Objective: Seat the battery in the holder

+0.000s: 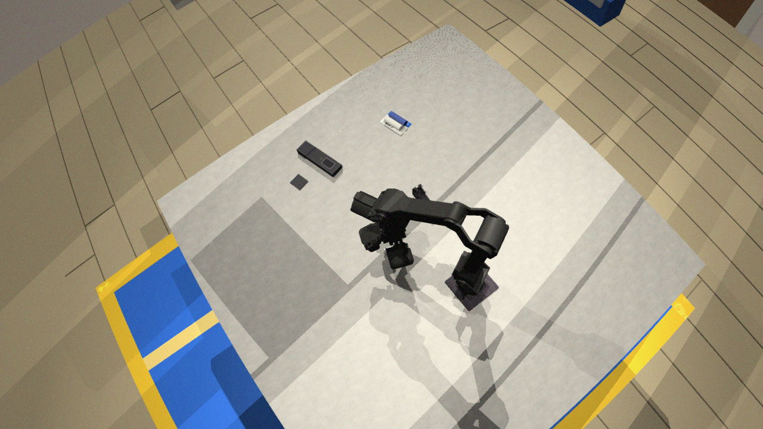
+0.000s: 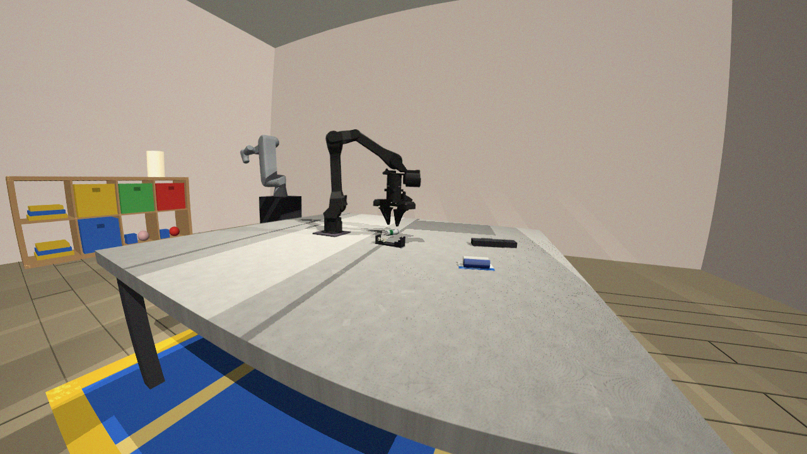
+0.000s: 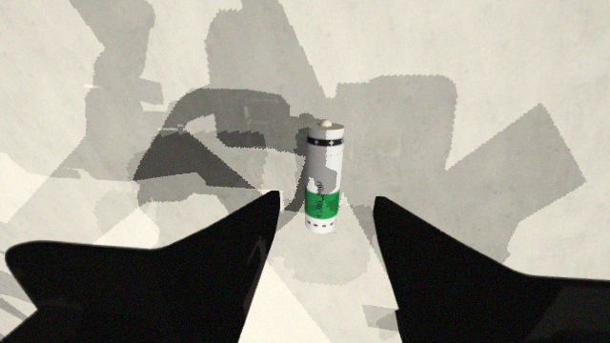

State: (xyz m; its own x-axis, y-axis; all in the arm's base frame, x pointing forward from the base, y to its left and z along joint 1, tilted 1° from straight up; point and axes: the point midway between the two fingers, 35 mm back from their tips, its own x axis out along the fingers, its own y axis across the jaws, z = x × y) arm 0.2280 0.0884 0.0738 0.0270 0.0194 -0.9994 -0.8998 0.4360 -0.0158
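The white battery (image 2: 390, 232) (image 3: 323, 167) with a green band lies on its side on the table, outside the holder. In the wrist view its terminal nub points up the frame and its flat end points down. My gripper (image 2: 393, 225) (image 3: 326, 201) is open above the battery, which appears lengthwise between the fingertips, with gaps on both sides. The fingers are not closed on it. The black holder (image 2: 389, 243) stands in front of the battery in the exterior view, empty. In the top view the arm hides the battery and most of the holder (image 1: 420, 192).
A long black device (image 1: 320, 158) (image 2: 493, 243) lies on the table, with a small dark square (image 1: 299, 182) beside it. A blue and white pack (image 1: 396, 122) (image 2: 476, 263) lies farther from the arm's base (image 1: 471, 291) (image 2: 331, 232).
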